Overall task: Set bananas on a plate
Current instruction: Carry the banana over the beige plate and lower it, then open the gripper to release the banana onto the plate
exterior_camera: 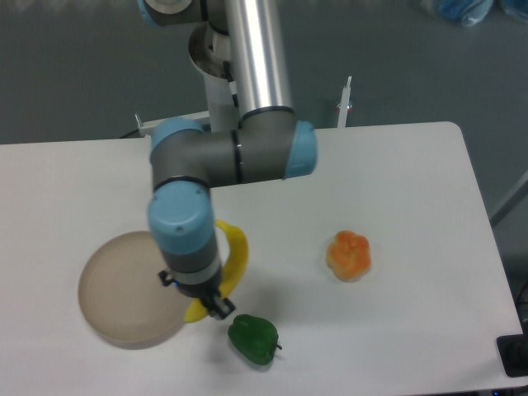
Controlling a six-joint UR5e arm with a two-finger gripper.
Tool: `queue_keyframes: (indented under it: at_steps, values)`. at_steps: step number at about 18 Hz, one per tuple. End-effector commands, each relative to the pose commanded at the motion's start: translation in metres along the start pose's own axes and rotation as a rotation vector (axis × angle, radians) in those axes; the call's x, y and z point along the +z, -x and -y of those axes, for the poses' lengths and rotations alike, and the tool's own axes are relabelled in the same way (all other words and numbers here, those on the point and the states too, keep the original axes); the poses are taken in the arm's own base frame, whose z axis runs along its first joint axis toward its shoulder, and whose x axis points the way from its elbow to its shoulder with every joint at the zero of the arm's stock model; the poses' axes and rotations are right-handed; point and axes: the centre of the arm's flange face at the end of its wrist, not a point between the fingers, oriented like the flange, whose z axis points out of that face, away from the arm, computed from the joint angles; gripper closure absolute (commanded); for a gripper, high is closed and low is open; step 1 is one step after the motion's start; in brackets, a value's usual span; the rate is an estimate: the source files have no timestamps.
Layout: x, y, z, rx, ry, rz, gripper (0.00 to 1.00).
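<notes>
Gripper jaws squeeze banana at plate edge. Let go now: banana may tip off rim, bump green pepper.

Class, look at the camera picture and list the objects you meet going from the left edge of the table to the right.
Round beige-tan plate → long curved yellow banana, held at the gripper → glossy green bell pepper → orange lumpy bell pepper. The pale pear is hidden in this view.
</notes>
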Motion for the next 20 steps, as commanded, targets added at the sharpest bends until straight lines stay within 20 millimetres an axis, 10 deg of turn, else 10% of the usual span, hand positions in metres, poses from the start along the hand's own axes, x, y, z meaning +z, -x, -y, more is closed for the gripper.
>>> queue_keyframes:
  at_steps: [7,12,20]
  values:
    - [0.066,-0.047,0.048,-0.026,0.055,-0.072,0.75]
    - [0.066,-0.059,0.062,-0.083,0.056,-0.065,0.72]
    - [0.059,-0.064,0.086,-0.113,0.031,-0.018,0.0]
